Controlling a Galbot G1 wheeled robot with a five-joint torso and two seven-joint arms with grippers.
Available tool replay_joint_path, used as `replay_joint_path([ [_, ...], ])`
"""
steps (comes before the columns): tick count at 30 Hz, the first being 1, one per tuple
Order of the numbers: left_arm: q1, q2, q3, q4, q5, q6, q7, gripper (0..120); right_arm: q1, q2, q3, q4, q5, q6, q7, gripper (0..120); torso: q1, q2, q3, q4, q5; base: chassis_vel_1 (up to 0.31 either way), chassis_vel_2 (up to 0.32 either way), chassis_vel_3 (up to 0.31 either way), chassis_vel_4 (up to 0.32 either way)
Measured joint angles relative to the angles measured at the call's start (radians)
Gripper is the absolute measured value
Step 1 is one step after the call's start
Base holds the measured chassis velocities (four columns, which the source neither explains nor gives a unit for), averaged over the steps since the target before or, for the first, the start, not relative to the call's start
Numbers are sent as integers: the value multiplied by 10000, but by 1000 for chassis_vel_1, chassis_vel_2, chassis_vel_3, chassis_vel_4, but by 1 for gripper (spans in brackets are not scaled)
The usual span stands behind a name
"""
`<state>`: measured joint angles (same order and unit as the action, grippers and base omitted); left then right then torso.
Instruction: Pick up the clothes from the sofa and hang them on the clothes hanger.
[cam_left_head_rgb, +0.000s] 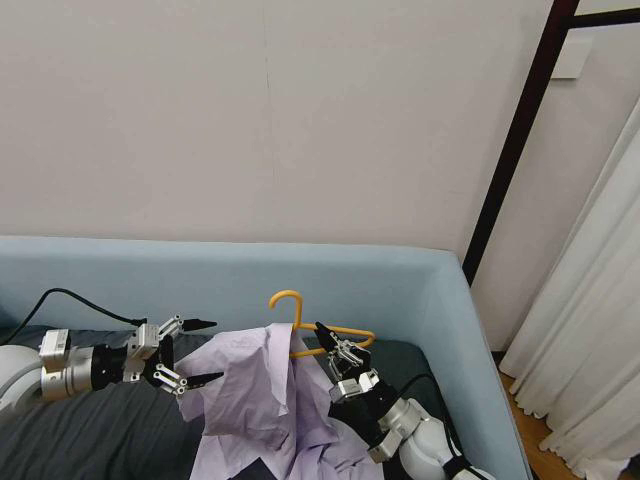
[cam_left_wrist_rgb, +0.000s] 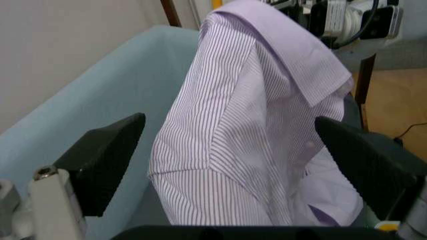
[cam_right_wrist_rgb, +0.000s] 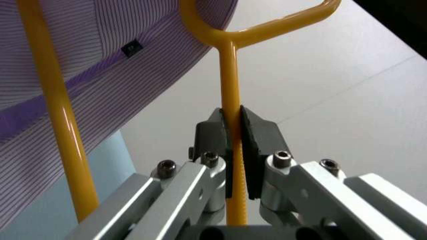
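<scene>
Head view: our right hand (cam_left_head_rgb: 338, 352) is clenched on the yellow hanger (cam_left_head_rgb: 297, 322), holding it upright above the sofa (cam_left_head_rgb: 420, 290) so the lilac shirt (cam_left_head_rgb: 250, 390) drapes from it. Our left hand (cam_left_head_rgb: 207, 351) waits released just beside the hanger, presumably to dress the cloth. Left wrist view: spread fingers (cam_left_wrist_rgb: 107, 155) flank the shirt's shoulder without touching it. Right wrist view: pads (cam_right_wrist_rgb: 257, 140) pinch the hanger's shoulder arm beside its hook, which likely stops it swivelling.
</scene>
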<state>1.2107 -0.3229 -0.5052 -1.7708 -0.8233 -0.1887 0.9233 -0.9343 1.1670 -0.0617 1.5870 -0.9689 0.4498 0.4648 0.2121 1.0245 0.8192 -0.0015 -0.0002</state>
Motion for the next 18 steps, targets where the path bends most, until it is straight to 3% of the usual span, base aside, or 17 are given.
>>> replay_joint_path([
  [10,41,-74,-11,288,218,150,425,88,70,194,-165,106,-397,190,-18,4,0,0,0,0,0,0,0,0,0],
  [14,56,-138,-12,426,217,228,665,69,196,293,-183,91,-733,368,15,4,0,0,0,0,0,0,0,0,0],
  [18,35,-163,-8,503,202,320,858,59,244,328,-147,91,-937,443,67,4,0,0,0,0,0,0,0,0,0],
])
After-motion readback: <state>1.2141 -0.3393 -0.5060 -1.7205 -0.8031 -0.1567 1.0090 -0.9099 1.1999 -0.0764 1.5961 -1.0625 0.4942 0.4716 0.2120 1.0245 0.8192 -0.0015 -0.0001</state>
